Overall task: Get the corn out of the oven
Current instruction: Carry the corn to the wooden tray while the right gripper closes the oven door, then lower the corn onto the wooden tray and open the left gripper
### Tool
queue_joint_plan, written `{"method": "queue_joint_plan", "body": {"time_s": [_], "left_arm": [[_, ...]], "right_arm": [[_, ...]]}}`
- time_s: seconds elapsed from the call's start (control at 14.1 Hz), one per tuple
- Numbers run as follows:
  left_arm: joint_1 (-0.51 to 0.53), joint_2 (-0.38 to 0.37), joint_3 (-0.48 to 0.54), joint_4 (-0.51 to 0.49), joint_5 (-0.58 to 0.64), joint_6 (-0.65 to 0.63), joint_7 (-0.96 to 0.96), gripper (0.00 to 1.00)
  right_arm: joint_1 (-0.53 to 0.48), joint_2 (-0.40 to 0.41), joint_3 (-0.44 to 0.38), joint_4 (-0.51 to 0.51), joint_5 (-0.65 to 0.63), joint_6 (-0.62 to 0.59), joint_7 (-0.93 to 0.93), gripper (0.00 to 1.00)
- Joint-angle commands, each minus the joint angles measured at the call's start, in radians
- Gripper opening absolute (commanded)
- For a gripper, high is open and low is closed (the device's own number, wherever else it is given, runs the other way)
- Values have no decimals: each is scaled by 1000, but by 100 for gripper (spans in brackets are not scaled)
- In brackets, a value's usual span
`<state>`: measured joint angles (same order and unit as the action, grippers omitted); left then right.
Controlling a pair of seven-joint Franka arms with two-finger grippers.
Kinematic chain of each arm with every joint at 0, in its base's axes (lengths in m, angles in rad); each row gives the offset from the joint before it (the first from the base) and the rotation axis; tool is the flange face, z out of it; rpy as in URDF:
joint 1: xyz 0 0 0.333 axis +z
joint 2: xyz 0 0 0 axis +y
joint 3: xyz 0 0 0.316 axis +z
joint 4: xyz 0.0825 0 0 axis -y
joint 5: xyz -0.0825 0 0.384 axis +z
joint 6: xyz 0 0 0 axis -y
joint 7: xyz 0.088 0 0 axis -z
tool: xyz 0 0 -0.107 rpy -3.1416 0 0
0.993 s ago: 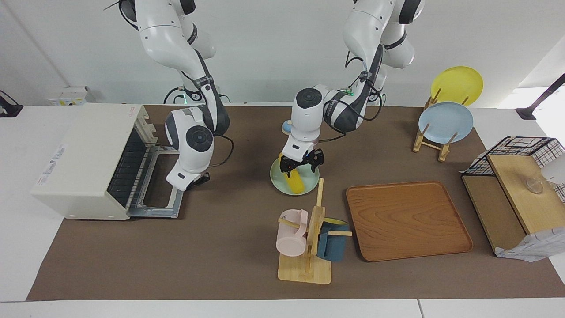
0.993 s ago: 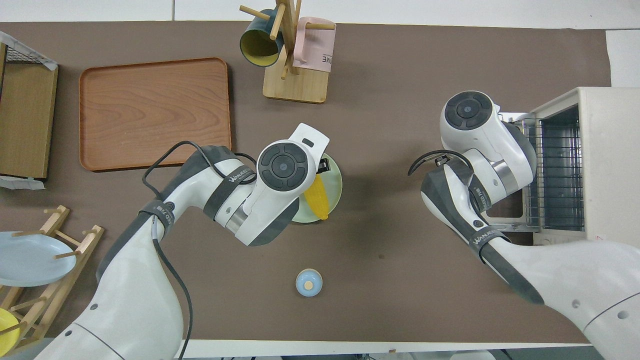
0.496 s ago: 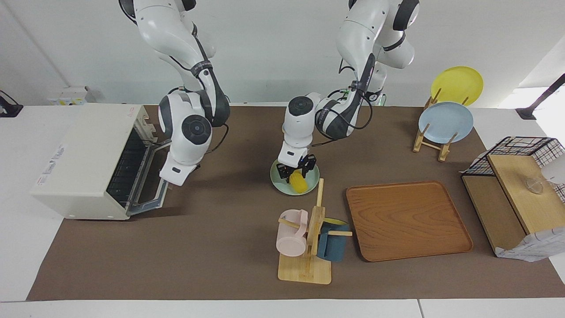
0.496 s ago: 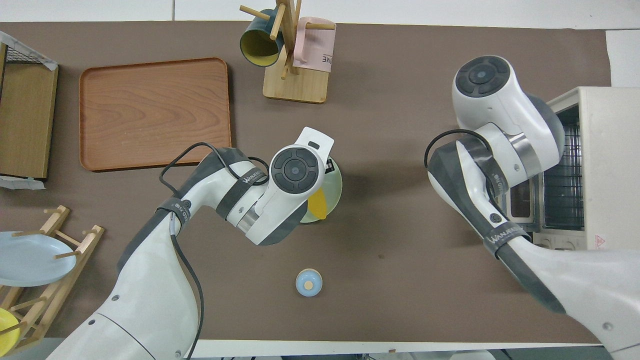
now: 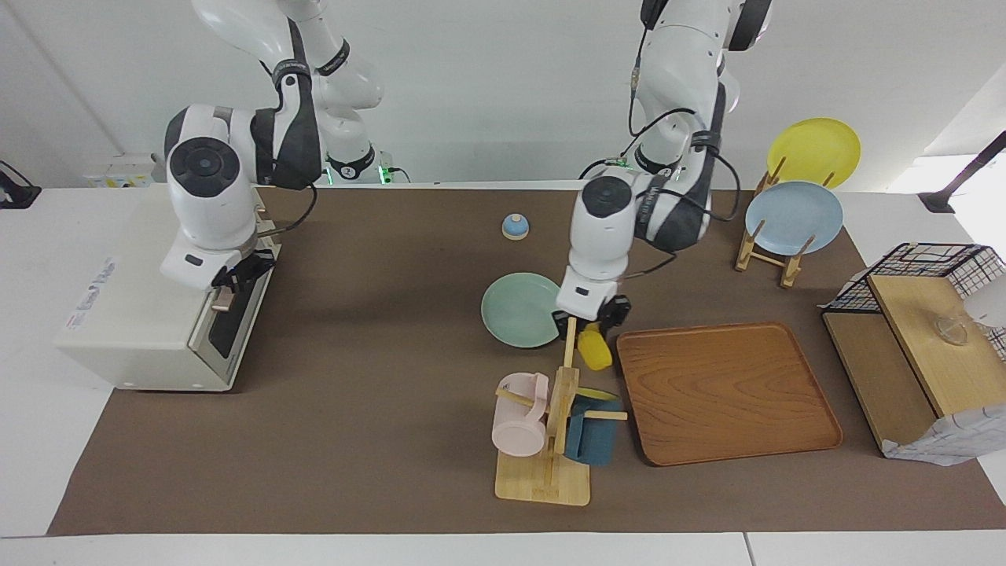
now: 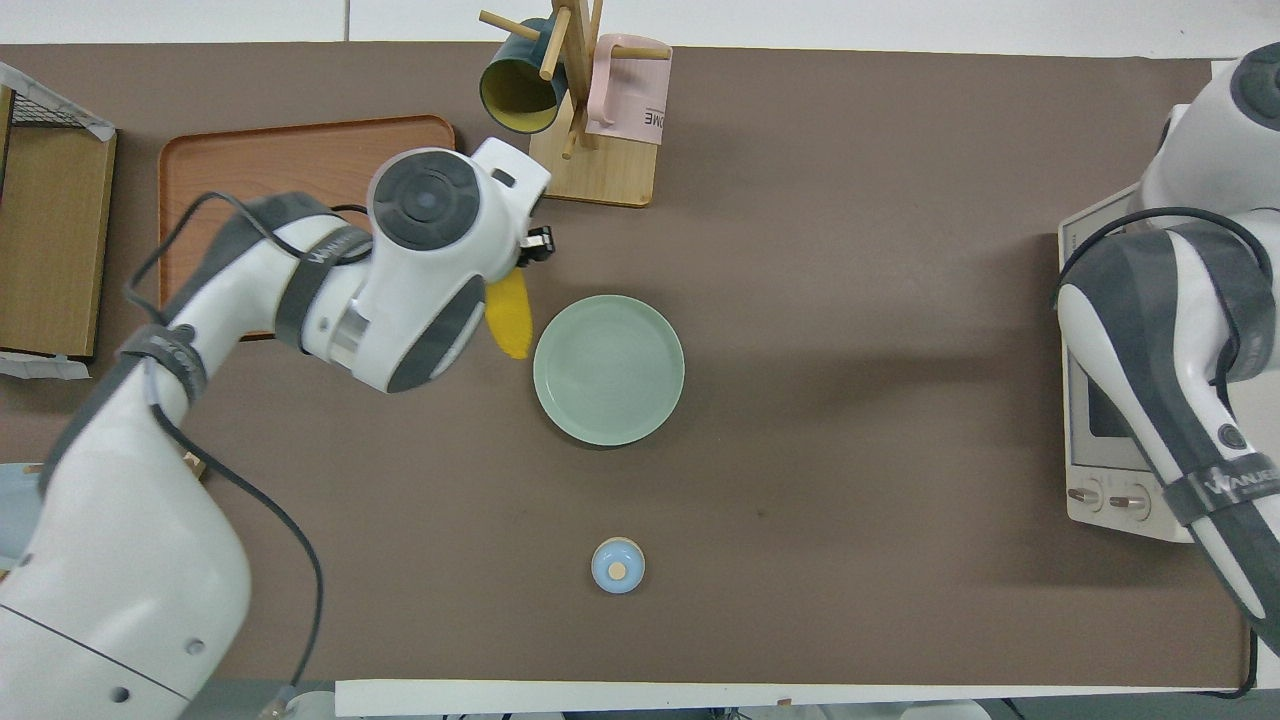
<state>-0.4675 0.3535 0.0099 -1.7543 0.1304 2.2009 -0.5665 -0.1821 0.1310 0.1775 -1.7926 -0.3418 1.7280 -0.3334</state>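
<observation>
With the oven [image 5: 149, 314] door up under the right gripper [image 5: 233, 277], whose opening I cannot tell, the left gripper [image 5: 591, 321], clamped on the corn [image 5: 594, 350], should lower it gently onto the middle of the tray [image 5: 727, 389], clear of the mug rack [image 5: 550, 424].

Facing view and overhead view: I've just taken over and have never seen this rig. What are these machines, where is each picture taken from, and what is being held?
These are two white robot arms working over a brown mat. The facing view looks at the arms from across the table. The overhead view looks down from above the arms' own end, so the sides swap between the two pictures. The left claw grips the corn over the mat, between the green plate and the wooden tray, close to the mug rack. The right claw is at the top edge of the door of the oven. That door is shut.
</observation>
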Motion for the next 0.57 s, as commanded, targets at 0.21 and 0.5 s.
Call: {"method": "queue_joint_plan", "body": {"time_s": [0.21,0.5], "left_arm": [[262,126,-8,90,-117,80,520,2],[279,93,-2,78,-97,73,524,100]], "right_arm": [[-53,-83,-3,125,331,-79,69,100],[-59,-77,-3,324,368,-296,140,100]]}}
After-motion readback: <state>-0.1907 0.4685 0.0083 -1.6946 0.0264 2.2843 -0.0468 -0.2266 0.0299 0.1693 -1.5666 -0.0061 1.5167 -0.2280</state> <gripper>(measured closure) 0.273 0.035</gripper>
